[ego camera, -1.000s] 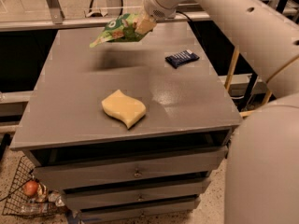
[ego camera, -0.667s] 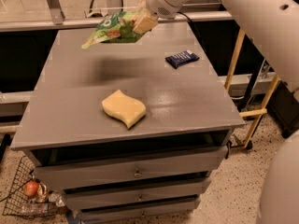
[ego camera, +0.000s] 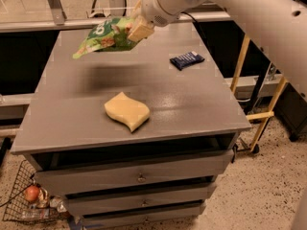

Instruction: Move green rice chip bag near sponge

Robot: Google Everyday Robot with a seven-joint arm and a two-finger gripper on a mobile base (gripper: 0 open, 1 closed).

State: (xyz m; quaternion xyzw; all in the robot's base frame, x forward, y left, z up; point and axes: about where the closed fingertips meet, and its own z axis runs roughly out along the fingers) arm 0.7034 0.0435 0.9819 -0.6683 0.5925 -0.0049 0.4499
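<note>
Your grey counter (ego camera: 192, 104) carries the sponge (ego camera: 127, 110) near its front and a navy packet (ego camera: 186, 60) at back right. Your pincer (ego camera: 139, 30) is clamped on the green rice chip bag (ego camera: 101, 37), holding it in the air above the back left, apart from the sponge.

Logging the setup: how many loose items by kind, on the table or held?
Snack packs: 2 (green rice chip bag, held above the table's far side by the gripper; dark navy packet)
Sponges: 1 (pale yellow sponge)
Total: 3

Wht arm (ego camera: 240, 13), tan fingers (ego camera: 140, 31) top-ctr.
</note>
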